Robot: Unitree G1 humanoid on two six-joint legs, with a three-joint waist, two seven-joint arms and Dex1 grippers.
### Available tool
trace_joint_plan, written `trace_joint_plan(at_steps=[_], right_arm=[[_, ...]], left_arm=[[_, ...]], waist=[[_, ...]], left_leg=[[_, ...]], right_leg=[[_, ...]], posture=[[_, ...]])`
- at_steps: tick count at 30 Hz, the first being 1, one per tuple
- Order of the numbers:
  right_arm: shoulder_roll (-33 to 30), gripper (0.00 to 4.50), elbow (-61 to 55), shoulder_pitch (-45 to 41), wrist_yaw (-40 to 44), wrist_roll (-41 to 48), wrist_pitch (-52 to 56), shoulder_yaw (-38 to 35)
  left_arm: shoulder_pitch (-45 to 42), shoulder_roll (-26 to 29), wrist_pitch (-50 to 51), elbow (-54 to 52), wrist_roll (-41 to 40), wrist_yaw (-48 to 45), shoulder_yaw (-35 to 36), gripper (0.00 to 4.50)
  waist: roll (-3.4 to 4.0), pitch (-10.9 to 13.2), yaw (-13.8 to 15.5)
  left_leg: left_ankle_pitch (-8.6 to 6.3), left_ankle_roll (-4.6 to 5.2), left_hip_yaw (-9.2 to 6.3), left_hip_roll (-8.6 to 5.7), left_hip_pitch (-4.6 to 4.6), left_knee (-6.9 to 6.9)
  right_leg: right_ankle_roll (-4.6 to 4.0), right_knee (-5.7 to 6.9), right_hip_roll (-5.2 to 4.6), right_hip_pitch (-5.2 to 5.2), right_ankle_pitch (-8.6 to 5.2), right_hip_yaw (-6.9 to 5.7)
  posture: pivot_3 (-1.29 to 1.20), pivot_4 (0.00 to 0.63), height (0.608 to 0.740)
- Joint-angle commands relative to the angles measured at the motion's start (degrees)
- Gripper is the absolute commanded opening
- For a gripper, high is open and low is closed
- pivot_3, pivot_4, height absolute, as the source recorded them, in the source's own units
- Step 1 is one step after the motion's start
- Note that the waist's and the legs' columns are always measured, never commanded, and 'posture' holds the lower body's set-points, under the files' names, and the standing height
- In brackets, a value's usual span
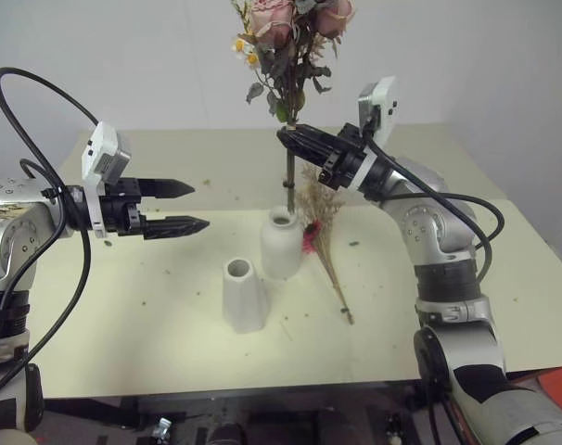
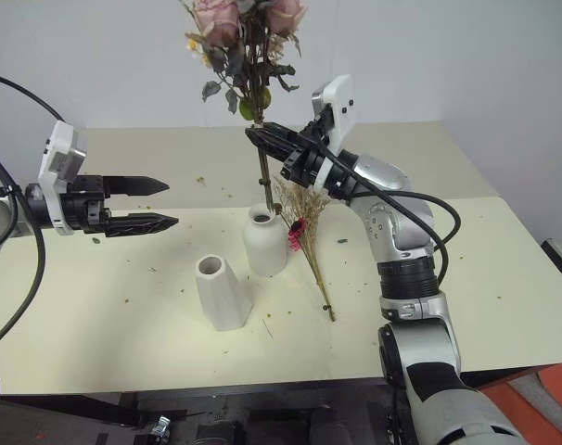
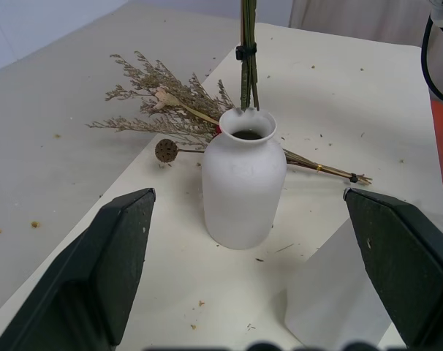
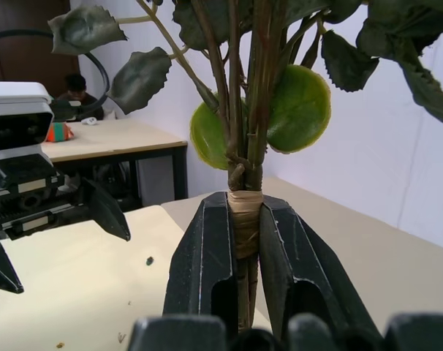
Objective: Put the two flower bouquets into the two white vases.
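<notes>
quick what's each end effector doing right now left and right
Left end effector: open, holding nothing.
Right end effector: closed on the stems of the pink bouquet, held upright over the rounded vase.

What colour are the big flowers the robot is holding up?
Pale pink roses, clearest in the left eye view.

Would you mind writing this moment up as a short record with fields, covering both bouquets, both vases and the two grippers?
Pink bouquet: upright, stems clamped in the right gripper, lower stem ends at the mouth of the rounded vase
Dried grass bouquet: lying on the table beside the rounded vase, not yet in a vase
Tapered vase: upright, empty, nearer the robot
Left gripper: open, holding nothing, hovering left of the vases
Task state: neither bouquet released into a vase yet
</notes>
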Motion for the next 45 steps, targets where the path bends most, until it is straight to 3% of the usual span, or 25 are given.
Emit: trace_joint_plan(at_steps=[1,15,22,27,28,38,41,45], right_arm=[[0.86,0.26,-2.78,0.14,-0.29,0.79,-0.28,0.5],[2.91,0.26,0.76,5.87,-0.34,-4.51,-7.42,3.92],[2.23,2.59,-2.98,7.72,0.46,-4.17,-7.23,3.96],[-1.58,4.38,-9.59,11.57,3.78,-2.64,-5.7,3.73],[-2.35,4.48,-10.49,12.22,4.3,-2.35,-5.41,3.63],[-11.27,4.48,-12.67,16.54,7.73,-0.5,-0.82,2.09],[-14.53,4.48,-13.15,16.33,6.8,1.19,7.32,1.99],[-18.51,4.48,-12.31,8.28,-0.13,3.52,34.61,3.23]], left_arm=[[-0.15,0.74,-0.97,-1.38,-0.28,0.05,1.31,4.5],[0.03,0.61,-0.91,-1.7,-0.35,0.37,1.27,4.5],[-0.15,0.84,-0.91,-1.56,-0.32,0.23,1.28,4.5],[-0.28,0.59,-1.2,-1.28,-0.21,0.18,1.13,4.5],[-0.31,0.52,-1.3,-1.2,-0.17,0.17,1.09,4.5],[-0.51,-0.55,-2.61,-0.74,0.28,0.09,0.38,4.5],[-0.62,-0.63,-2.7,-0.7,0.35,-0.07,0.31,4.5],[-0.85,-0.49,-2.75,-0.98,0.31,-0.54,0.24,4.5]], waist=[[0.0,0.0,-0.02],[0.0,0.0,-0.04],[0.0,0.0,0.02],[0.0,0.0,0.13],[0.0,0.0,0.18],[-0.01,0.0,0.52],[-0.01,0.0,0.84],[-0.01,0.0,1.09]], left_leg=[[0.0,0.0,0.0,0.0,0.0,0.0],[0.0,0.0,0.0,0.0,-0.02,0.0],[0.0,0.0,0.0,0.0,-0.05,0.0],[0.0,0.0,0.0,-0.01,-0.08,0.0],[0.0,0.0,0.0,-0.01,-0.08,0.0],[0.0,0.0,0.01,0.0,-0.04,0.01],[0.0,0.0,0.01,-0.01,-0.07,0.01],[0.0,0.0,0.02,-0.01,-0.06,0.02]], right_leg=[[0.0,0.01,0.0,0.0,0.0,0.0],[0.01,0.0,0.0,-0.02,-0.01,0.0],[0.0,0.0,0.0,-0.05,0.0,0.0],[0.03,-0.02,-0.01,-0.06,-0.02,0.0],[0.03,-0.02,-0.01,-0.06,-0.02,-0.01],[0.22,0.01,0.0,-0.05,-0.15,0.01],[0.21,-0.01,-0.01,-0.05,-0.14,0.01],[0.17,0.03,-0.01,-0.06,-0.13,0.01]], posture=[[0.0,0.15,0.74],[0.0,0.15,0.74],[0.0,0.15,0.74],[0.0,0.15,0.74],[0.0,0.15,0.74],[0.0,0.15,0.74],[0.0,0.15,0.74],[0.0,0.15,0.74]])
